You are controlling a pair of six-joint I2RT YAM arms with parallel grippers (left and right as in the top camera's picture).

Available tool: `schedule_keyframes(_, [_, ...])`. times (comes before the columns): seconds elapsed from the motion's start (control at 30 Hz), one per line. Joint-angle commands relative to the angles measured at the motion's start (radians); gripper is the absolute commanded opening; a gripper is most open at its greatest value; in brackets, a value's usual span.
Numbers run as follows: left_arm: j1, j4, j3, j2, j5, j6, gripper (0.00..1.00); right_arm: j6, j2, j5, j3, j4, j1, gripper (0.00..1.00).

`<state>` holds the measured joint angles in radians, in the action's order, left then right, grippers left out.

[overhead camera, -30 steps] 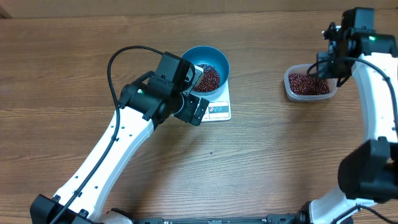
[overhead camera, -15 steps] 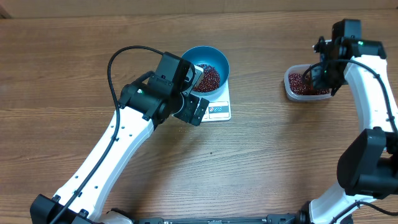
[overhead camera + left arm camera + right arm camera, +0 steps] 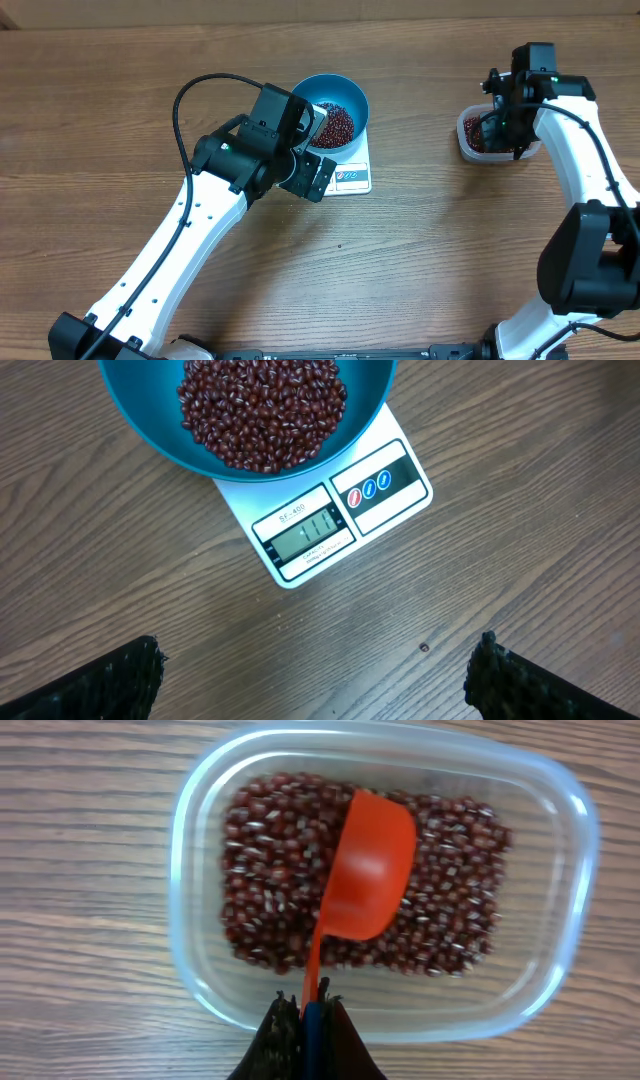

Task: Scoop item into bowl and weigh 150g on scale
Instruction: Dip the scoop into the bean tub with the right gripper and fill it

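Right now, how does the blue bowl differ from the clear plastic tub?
The blue bowl is round and opaque; the clear tub is a see-through rounded rectangle. The bowl sits on the white scale; the tub stands directly on the wooden table. An orange scoop, held by the right gripper, is over the tub; the bowl has no utensil in it. Both hold red-brown beans.

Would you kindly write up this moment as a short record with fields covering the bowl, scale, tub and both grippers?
bowl: blue, sitting on the scale, holding a heap of beans
scale: white, display lit, appears to read 111
tub: clear plastic, by the right arm
tub's beans: a loose layer
scoop: orange, cup over the tub's beans
right gripper: shut on the scoop handle
left gripper: open, empty, above the table beside the scale
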<state>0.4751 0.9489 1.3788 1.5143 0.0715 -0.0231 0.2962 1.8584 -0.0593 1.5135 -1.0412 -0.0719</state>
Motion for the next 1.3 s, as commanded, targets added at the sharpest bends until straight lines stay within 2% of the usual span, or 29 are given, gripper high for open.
schedule_keyframes(0.0, [-0.005, -0.004, -0.003, -0.022, 0.007, -0.006, 1.00, 0.008, 0.005, 0.078, -0.009, 0.000, 0.014, 0.04])
schedule_keyframes(0.63, [-0.005, -0.004, -0.003, -0.022, 0.007, -0.006, 1.00, 0.023, 0.005, 0.177, 0.012, -0.045, -0.005, 0.04])
schedule_keyframes(0.93, [-0.005, -0.004, -0.003, -0.023, 0.007, -0.006, 1.00, 0.053, 0.005, 0.351, 0.012, -0.044, -0.121, 0.04])
schedule_keyframes(1.07, [-0.005, -0.004, -0.003, -0.022, 0.007, -0.006, 1.00, 0.106, 0.005, 0.485, 0.011, -0.053, -0.175, 0.04])
schedule_keyframes(1.27, [-0.005, -0.004, -0.003, -0.023, 0.007, -0.006, 1.00, 0.126, 0.005, 0.545, 0.011, -0.060, -0.233, 0.04])
